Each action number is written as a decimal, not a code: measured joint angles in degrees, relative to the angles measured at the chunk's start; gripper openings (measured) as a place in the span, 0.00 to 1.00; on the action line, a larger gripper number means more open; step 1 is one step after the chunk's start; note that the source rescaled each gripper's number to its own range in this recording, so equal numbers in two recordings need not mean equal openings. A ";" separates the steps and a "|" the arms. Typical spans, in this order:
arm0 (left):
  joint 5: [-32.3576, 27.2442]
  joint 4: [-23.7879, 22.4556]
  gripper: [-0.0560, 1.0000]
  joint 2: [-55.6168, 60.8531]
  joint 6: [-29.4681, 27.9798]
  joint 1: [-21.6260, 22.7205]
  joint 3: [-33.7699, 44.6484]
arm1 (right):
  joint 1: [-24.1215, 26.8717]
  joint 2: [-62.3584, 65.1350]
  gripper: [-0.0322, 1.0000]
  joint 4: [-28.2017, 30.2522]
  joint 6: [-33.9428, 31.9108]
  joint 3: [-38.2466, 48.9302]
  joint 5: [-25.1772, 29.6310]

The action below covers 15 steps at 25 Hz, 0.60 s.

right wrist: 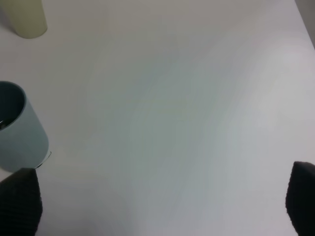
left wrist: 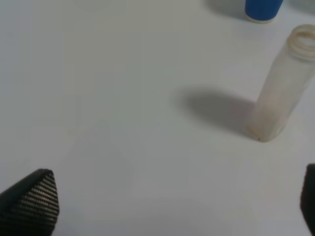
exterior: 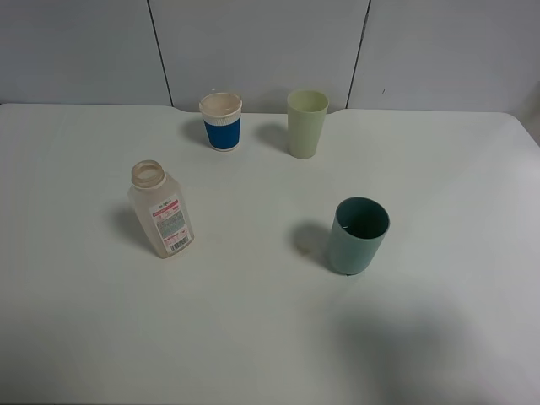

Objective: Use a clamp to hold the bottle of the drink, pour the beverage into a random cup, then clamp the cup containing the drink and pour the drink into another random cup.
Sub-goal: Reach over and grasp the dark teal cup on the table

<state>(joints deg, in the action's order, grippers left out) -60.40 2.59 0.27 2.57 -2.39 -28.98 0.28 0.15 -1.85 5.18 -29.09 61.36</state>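
Note:
A clear plastic drink bottle with a red and white label stands open-topped on the white table at the left; it also shows in the left wrist view. A blue cup with a cream rim and a pale green cup stand at the back. A teal cup stands at the right of middle and shows in the right wrist view. My left gripper is open, away from the bottle. My right gripper is open high above the table, away from the teal cup. Neither gripper shows in the exterior view.
The blue cup's base and the pale green cup's base show at the edges of the wrist views. A grey panelled wall runs behind the table. The table's right edge shows in the right wrist view.

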 joint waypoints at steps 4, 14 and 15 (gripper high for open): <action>0.00 0.00 1.00 0.00 0.00 0.00 0.00 | 0.00 0.00 1.00 -0.20 0.00 0.00 0.00; 0.00 0.00 1.00 0.00 0.00 0.00 0.00 | 0.00 -4.39 1.00 -4.03 1.16 -1.27 -3.01; 0.00 0.00 1.00 0.00 0.00 0.00 0.00 | 0.00 -6.54 1.00 -4.47 1.16 -1.87 -4.36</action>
<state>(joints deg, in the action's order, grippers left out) -60.40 2.59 0.27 2.57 -2.39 -28.98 0.28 -6.40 -6.32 6.34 -30.96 57.01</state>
